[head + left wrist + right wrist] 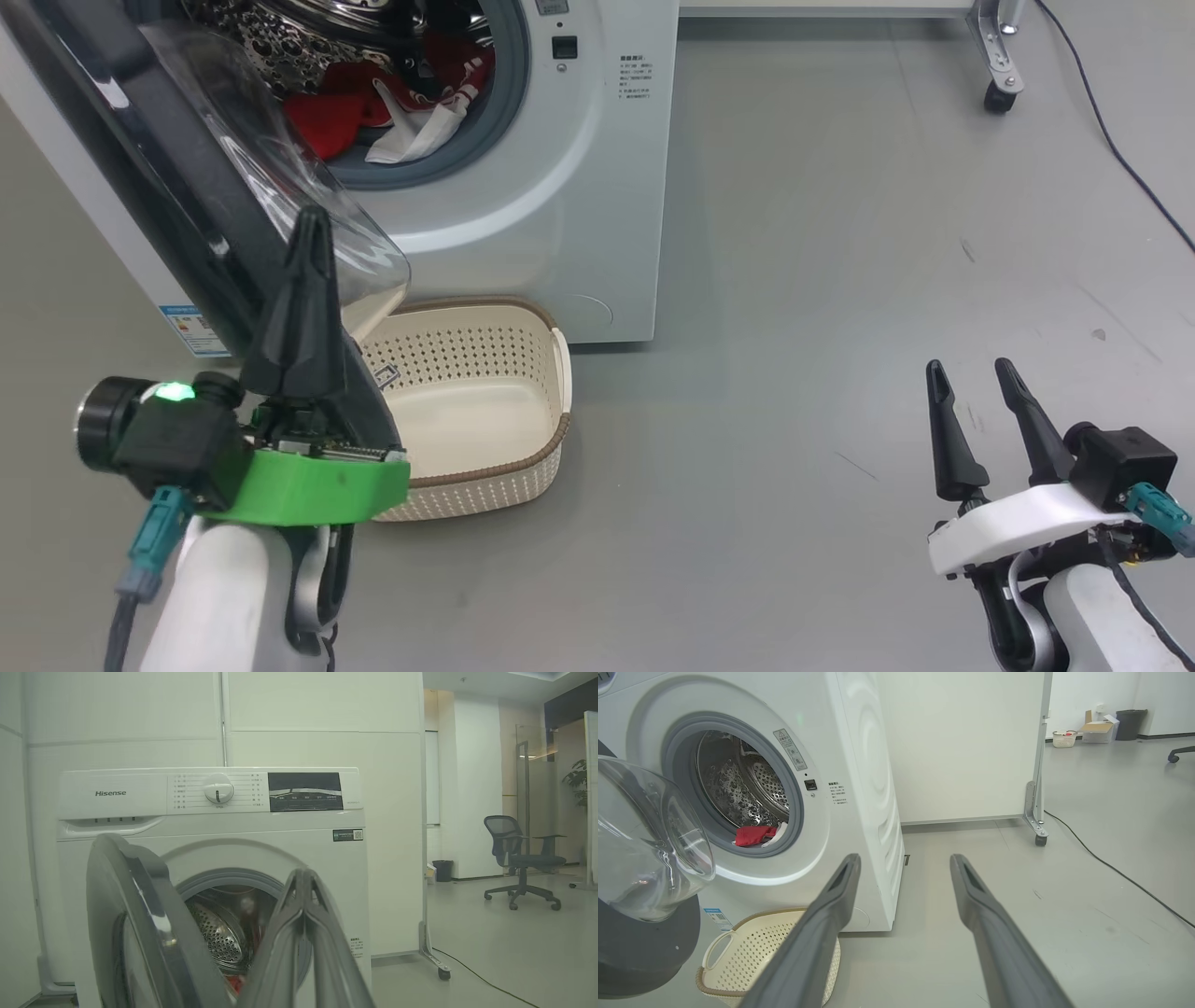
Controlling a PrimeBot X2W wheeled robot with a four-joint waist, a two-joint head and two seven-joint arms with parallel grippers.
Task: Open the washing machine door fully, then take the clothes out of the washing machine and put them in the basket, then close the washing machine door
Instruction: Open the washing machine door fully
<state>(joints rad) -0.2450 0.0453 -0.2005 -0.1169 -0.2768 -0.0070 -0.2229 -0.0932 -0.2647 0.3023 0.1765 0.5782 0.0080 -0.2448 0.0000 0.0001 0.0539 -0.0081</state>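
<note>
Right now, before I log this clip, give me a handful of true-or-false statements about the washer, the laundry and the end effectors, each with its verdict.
1. The washing machine door stands open. True.
2. The basket already holds red clothes. False: no clothes are in it; the clothes lie in the drum.
3. The left end effector is shut. True.
4. The right end effector grips the door. False: it is open and holds nothing, over the floor, well apart from the door.
5. The basket sits on the floor in front of the washing machine. True.
</note>
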